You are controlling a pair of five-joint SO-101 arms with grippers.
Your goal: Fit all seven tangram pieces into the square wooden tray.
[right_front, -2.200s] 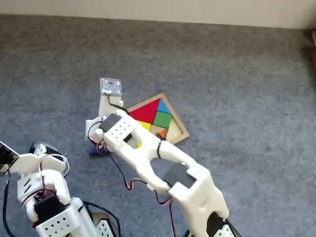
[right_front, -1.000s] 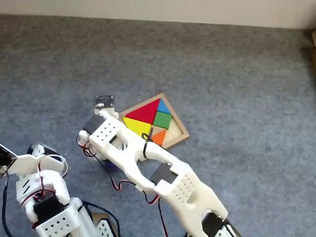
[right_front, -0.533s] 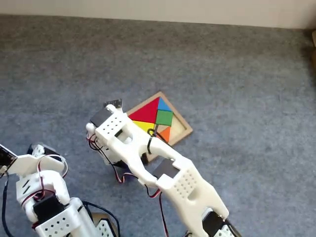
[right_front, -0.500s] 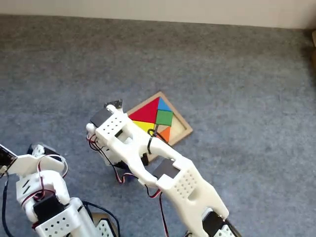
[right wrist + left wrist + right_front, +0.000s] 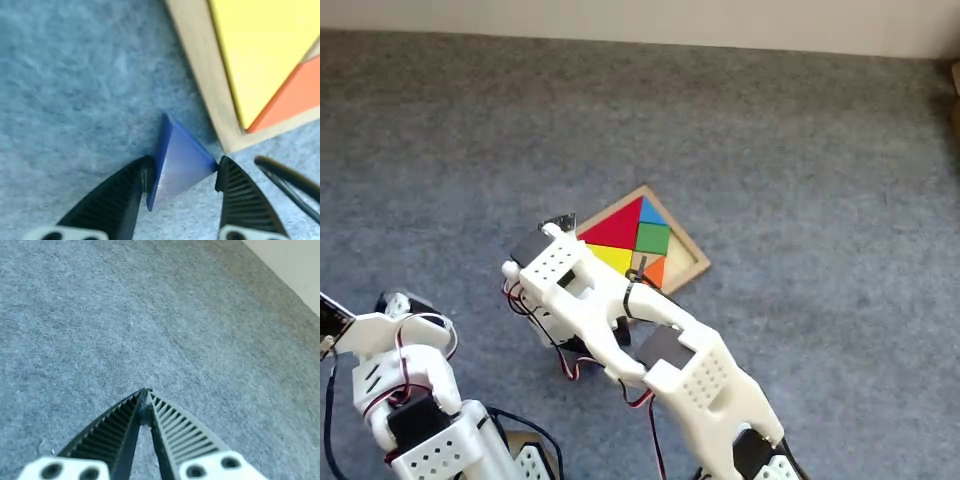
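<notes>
no text, number, label or sign can be read in any view. the wooden tray (image 5: 686, 262), the coloured pieces (image 5: 616, 230) lying in it and the blue triangle (image 5: 180, 162) all show plain, unmarked faces.
</notes>
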